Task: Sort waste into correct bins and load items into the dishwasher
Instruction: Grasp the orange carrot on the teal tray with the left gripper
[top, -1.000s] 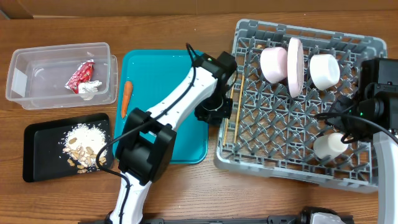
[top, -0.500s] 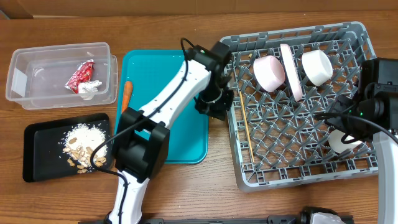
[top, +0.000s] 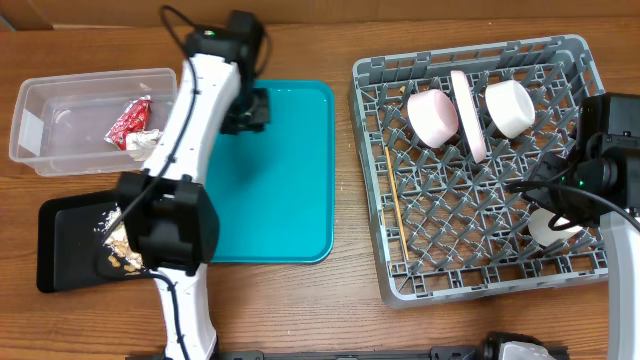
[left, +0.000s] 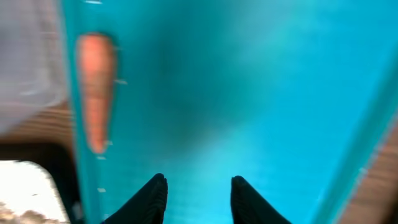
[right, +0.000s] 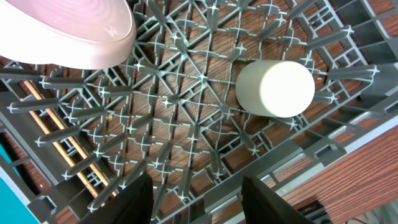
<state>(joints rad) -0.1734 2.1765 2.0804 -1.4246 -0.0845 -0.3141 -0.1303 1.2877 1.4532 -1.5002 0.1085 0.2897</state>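
The left arm (top: 190, 110) hides the tapered orange carrot (left: 93, 93) overhead. The wrist view shows it blurred, beyond the left gripper (left: 194, 196), parted and empty. The right gripper (right: 198, 202) gapes above the square grey plastic rack (right: 186, 124).

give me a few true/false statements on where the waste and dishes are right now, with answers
1. The red wrapper lies in the clear tub. True.
2. The carrot lies in the clear tub. False: it lies on the teal tray.
3. The left gripper grips the carrot. False: it is open, apart from the carrot.
4. The chopsticks lie in the dish rack. True.
5. The plate lies flat. False: it stands on edge beside the pink bowl.
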